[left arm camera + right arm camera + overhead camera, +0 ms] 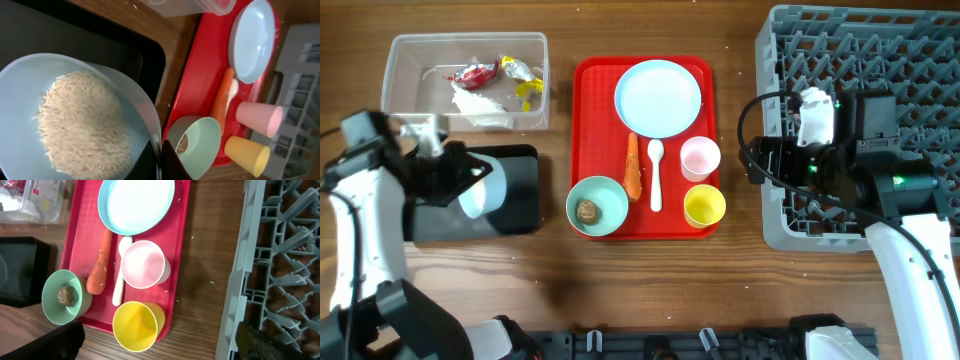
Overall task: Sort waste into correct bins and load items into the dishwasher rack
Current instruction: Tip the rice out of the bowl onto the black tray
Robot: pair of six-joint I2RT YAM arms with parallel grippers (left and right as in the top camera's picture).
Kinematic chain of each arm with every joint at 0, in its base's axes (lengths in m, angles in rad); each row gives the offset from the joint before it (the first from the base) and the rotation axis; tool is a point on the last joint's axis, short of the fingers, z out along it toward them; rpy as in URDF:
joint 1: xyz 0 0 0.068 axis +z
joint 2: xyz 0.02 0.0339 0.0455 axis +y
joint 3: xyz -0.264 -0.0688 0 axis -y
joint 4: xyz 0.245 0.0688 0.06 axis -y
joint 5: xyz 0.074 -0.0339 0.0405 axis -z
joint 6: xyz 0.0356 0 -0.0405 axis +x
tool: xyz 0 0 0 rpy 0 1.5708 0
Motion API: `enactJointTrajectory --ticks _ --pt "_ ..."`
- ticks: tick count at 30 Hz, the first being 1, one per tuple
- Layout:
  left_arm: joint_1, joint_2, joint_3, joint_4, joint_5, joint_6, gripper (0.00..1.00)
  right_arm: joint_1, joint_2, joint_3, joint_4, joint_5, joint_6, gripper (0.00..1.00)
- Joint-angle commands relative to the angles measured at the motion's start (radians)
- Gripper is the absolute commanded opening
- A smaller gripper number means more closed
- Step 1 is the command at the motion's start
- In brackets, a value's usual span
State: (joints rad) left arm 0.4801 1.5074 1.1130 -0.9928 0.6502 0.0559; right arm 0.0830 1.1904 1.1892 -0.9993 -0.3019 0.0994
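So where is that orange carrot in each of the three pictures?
Overhead: the carrot lies in the middle of the red tray, just left of the white spoon.
Left wrist: the carrot slants right of centre, with the spoon along its right side.
Right wrist: the carrot is left of centre, with the spoon to its right.
Shared landmark: the white spoon beside it.

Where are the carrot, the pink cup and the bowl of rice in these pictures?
carrot (pixel 633 168), overhead view, middle of its length.
pink cup (pixel 700 157), overhead view, inside its open mouth.
bowl of rice (pixel 20 85), left wrist view, bare inner wall beside the rice.
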Motion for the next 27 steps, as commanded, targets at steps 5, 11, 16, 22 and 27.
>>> enactJointTrajectory --ticks 5,11,16,22,27 --pt "0.217 0.019 -0.072 0.071 0.442 0.151 0.04 0.004 0.004 0.014 -0.003 0.013 -0.019 1.0" --pt "0.241 0.019 -0.159 0.193 0.513 0.15 0.04 0.004 0.004 0.014 -0.001 0.012 -0.018 1.0" --pt "0.266 0.019 -0.243 0.304 0.577 0.15 0.04 0.004 0.004 0.014 -0.001 0.012 -0.018 1.0" --pt "0.369 0.019 -0.311 0.385 0.696 0.15 0.04 0.004 0.004 0.014 -0.001 0.012 -0.018 1.0" --pt "0.437 0.019 -0.315 0.389 0.832 0.15 0.04 0.004 0.004 0.014 -0.001 0.012 -0.018 1.0"
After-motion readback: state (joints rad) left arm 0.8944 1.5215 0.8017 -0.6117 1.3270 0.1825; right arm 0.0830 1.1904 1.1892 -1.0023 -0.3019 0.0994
